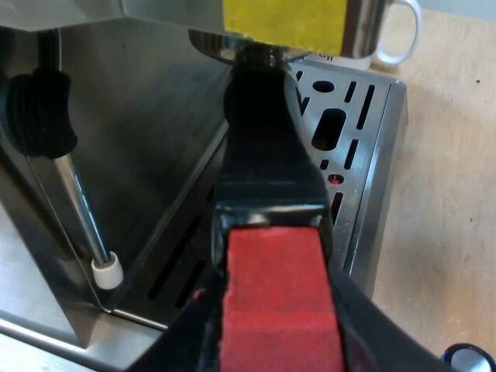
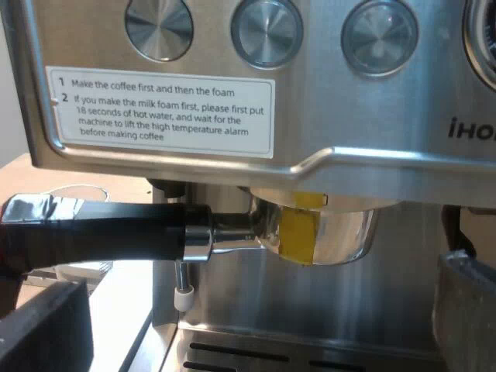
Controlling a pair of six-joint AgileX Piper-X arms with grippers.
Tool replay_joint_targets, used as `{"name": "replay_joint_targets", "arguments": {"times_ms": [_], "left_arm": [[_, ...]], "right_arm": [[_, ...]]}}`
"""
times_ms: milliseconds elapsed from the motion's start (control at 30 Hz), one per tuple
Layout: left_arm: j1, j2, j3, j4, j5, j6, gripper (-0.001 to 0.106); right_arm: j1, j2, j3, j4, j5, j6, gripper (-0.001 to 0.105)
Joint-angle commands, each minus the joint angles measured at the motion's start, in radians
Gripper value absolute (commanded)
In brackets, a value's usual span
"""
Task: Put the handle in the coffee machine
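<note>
My left hand (image 1: 271,322) is clamped narrow on the red end (image 1: 275,298) of the holder (image 1: 267,194), its black fingers (image 1: 186,333) pressed to either side. The dark handle (image 1: 260,116) therefore runs straight away from the wrist, its long axis leading up to the metal basket under the brew head of the machine (image 1: 139,116), above the slotted drip tray (image 1: 364,132). The steam wand (image 1: 85,225) hangs just beside the handle, and a white mug (image 1: 395,35) stands beyond the tray, near the bare tabletop (image 1: 442,194). Seen from my right hand (image 2: 256,318), the basket (image 2: 318,229), marked with yellow tape, looks raised into the collar. The handle lies across the machine's front toward the wand's side rather than pointing outward. I judge that the locking turn is what remains, and the left arm is placed to make it. The right hand is spread wide, holds nothing, and hovers before the front panel.
</note>
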Motion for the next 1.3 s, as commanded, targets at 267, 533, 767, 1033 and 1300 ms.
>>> {"name": "replay_joint_targets", "arguments": {"times_ms": [267, 533, 767, 1033, 1300], "left_arm": [[-0.004, -0.030, -0.015, -0.057, 0.230, -0.014, 0.000], [-0.004, -0.030, -0.015, -0.103, 0.230, -0.032, 0.000], [-0.004, -0.021, -0.015, -0.105, 0.230, -0.059, 0.000], [-0.004, -0.021, -0.015, -0.073, 0.230, -0.078, 0.000], [-0.004, -0.021, -0.015, -0.073, 0.230, -0.092, 0.000]], "right_arm": [[0.000, -0.001, 0.001, -0.004, 0.000, -0.009, 0.090], [0.000, -0.001, 0.001, -0.004, 0.000, -0.009, 0.090], [0.000, -0.001, 0.001, -0.004, 0.000, -0.009, 0.090], [0.000, -0.001, 0.001, -0.004, 0.000, -0.009, 0.090], [0.000, -0.001, 0.001, -0.004, 0.000, -0.009, 0.090]]}}
